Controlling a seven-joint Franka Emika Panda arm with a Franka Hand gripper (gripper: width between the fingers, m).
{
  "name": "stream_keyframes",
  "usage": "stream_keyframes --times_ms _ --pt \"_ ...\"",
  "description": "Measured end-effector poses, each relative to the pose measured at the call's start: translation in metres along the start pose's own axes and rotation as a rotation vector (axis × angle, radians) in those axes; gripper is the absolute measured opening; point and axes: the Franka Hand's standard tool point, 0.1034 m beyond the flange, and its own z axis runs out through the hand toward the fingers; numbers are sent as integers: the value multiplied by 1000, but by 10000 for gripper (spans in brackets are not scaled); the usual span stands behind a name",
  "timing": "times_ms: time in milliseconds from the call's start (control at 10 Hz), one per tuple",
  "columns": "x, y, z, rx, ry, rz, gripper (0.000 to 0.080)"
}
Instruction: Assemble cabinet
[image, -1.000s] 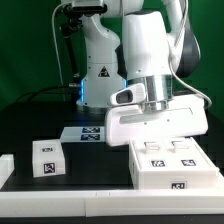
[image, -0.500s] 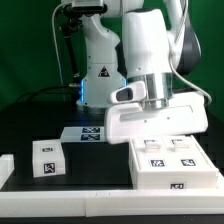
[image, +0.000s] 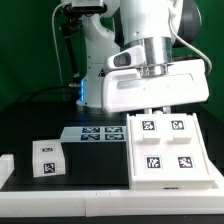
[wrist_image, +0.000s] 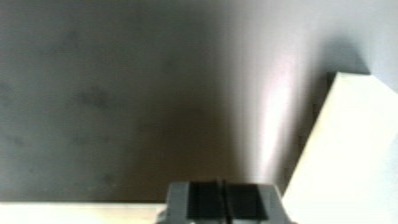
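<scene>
Four tags face up on the cabinet (image: 165, 148), which is tipped up, its near end still on the black table (image: 25, 125) toward the exterior view's right, just beside the marker board (image: 95, 133). The gripper (wrist_image: 222, 195) hangs over the cabinet's far edge, fingers pressed together on nothing. One small cube (image: 45, 160) sits well apart, toward the left.

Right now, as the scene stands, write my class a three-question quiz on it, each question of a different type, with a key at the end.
1. True or false: the pincer grips the small white cube.
2. How many tags show on the upward face of the cabinet in the exterior view? A two, B four, C six.
3. Fill in: the cube sits on the exterior view's ____ of the cabinet.
Key: 1 false; 2 B; 3 left.
</scene>
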Motion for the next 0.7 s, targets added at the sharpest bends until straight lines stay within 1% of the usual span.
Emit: stream_keyframes --times_ms 100,200,600,700 --pt "11 4 -13 0 0 -4 2" --pt "14 7 -17 0 -12 -8 2" --pt "12 6 -16 3 -24 -9 2" --pt "17 6 -23 5 -33 -9 2"
